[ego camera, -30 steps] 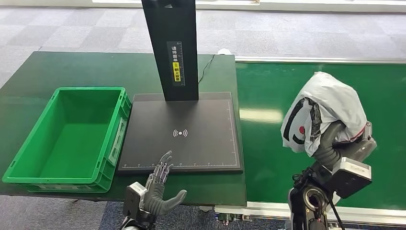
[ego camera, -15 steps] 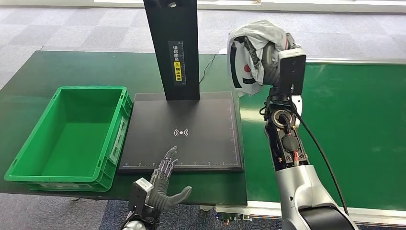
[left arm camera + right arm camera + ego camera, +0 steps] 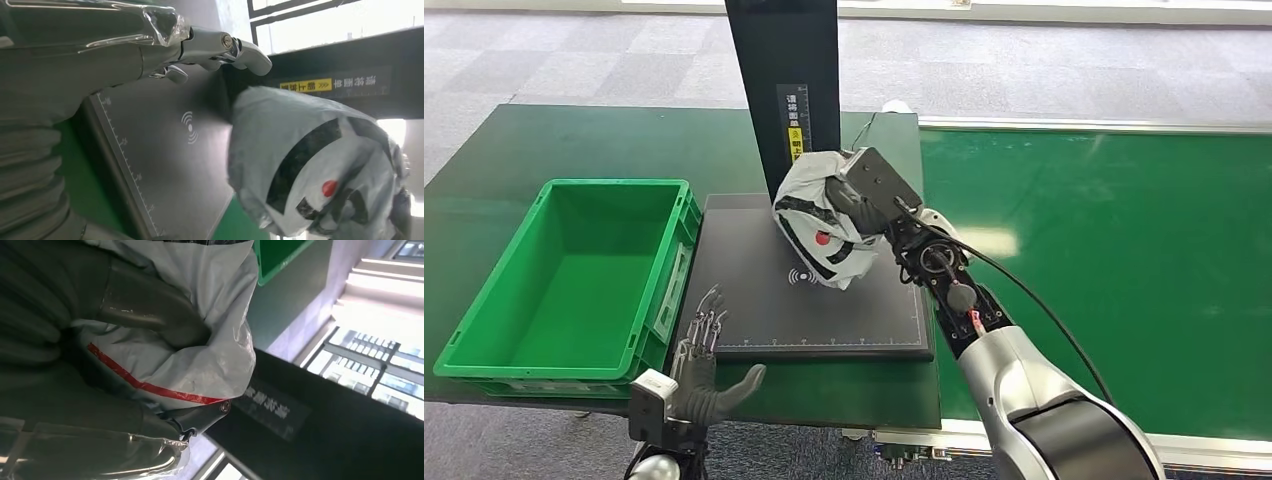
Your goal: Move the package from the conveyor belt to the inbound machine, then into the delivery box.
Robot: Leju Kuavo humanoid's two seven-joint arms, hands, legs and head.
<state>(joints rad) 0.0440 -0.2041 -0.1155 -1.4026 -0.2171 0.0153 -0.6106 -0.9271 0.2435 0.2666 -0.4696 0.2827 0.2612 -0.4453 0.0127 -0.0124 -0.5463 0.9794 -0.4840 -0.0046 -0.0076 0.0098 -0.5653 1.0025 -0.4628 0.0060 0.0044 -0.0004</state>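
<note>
Your white plastic-wrapped package [image 3: 819,225], printed with black bands and a red dot, hangs over the black scanning plate of the inbound machine [image 3: 754,300], just above its wireless symbol and close in front of the machine's black upright column [image 3: 786,80]. Your right hand [image 3: 852,205] has its fingers clenched into the crumpled wrapping, reaching in from 4 o'clock with the silver arm across the plate's edge. At 9 o'clock of the plate the green delivery box [image 3: 564,285] stands touching its side. Your left hand [image 3: 699,375] hovers at 7 o'clock off the plate's near corner, fingers spread apart and grasping nothing. The green conveyor belt [image 3: 1124,260] stretches away at 3 o'clock.
</note>
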